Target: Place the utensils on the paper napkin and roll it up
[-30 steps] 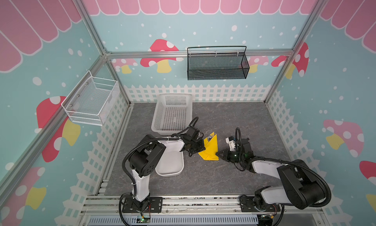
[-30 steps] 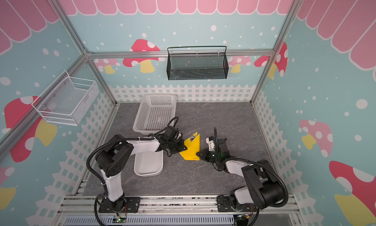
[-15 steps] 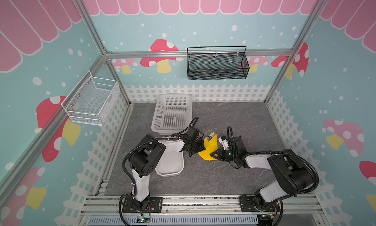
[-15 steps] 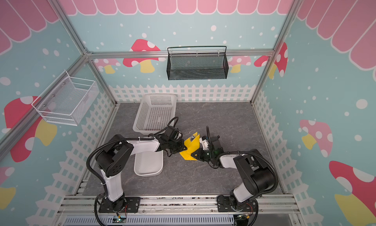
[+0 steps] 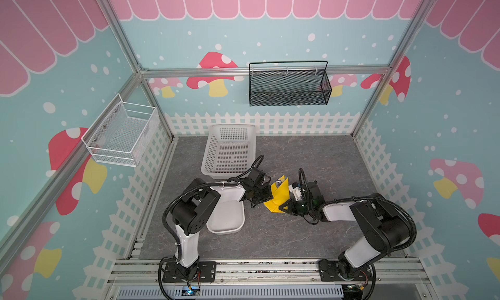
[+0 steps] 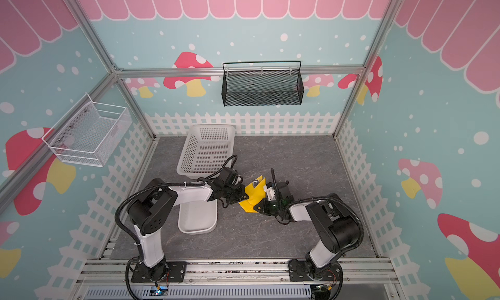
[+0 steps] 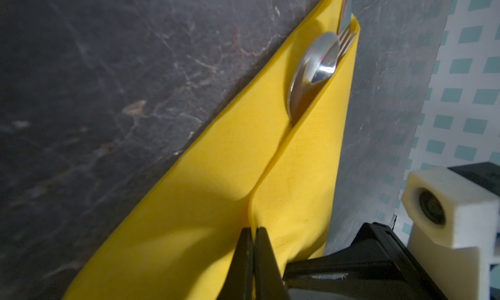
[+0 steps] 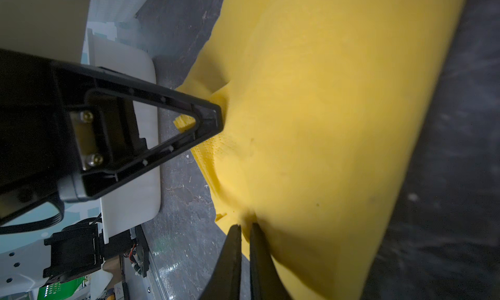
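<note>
Newly arrived, the right gripper pinches shut on the near edge of the thin bright yellow paper napkin lying mid-table. The left gripper clamps its fold, keeping the slim shiny silver metal utensils wrapped, heads peeking out beyond.

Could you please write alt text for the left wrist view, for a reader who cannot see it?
A bright yellow paper napkin lies folded over a silver spoon and fork, whose heads poke out at its far end. The black left tool is shut on the napkin's folded edge in the foreground, over a dark grey marbled tabletop.
</note>
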